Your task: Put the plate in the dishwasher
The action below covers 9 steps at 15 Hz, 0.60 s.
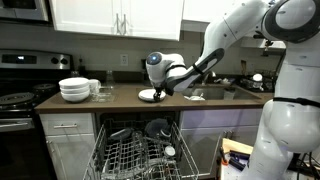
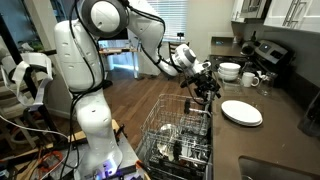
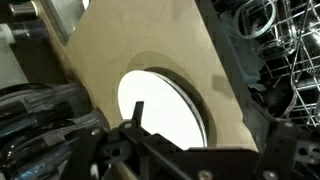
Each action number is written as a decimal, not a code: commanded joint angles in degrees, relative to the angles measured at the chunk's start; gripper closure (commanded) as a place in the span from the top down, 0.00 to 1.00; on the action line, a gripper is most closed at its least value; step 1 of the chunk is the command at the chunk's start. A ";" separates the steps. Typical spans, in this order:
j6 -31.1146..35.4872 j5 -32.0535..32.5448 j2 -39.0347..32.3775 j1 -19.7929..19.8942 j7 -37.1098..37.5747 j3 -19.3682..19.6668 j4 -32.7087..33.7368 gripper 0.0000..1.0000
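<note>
The small white plate (image 1: 148,95) (image 2: 241,112) lies flat on the brown counter, just above the dishwasher (image 1: 140,150), whose pale wire rack (image 2: 180,135) is pulled out. My gripper (image 1: 161,87) (image 2: 205,83) hovers close to the plate's edge, over the counter front, open and holding nothing. In the wrist view the plate (image 3: 160,105) fills the middle, right below the gripper (image 3: 200,135). One dark fingertip (image 3: 138,108) stands in front of it. The rack's tines (image 3: 285,40) show at the top right.
A stack of deep white bowls (image 1: 74,89) (image 2: 229,71) and mugs (image 2: 250,79) stand further along the counter beside the black stove (image 1: 18,95). A sink (image 1: 215,92) lies on the plate's other side. Dishes sit in the rack. The robot's base (image 2: 93,165) stands beside the open door.
</note>
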<state>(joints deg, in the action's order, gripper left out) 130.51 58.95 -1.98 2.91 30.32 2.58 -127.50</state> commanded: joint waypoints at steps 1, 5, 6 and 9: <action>0.66 2.63 -0.68 -0.18 1.32 0.25 0.62 1.00; 3.18 11.27 -1.61 0.33 4.48 0.90 1.84 1.00; 3.40 13.31 -1.83 0.40 5.25 1.07 2.17 1.00; 4.82 16.30 -3.26 0.78 6.05 1.93 3.67 1.00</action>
<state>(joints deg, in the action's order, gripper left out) 133.09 71.54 -2.91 2.89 34.48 3.94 -126.08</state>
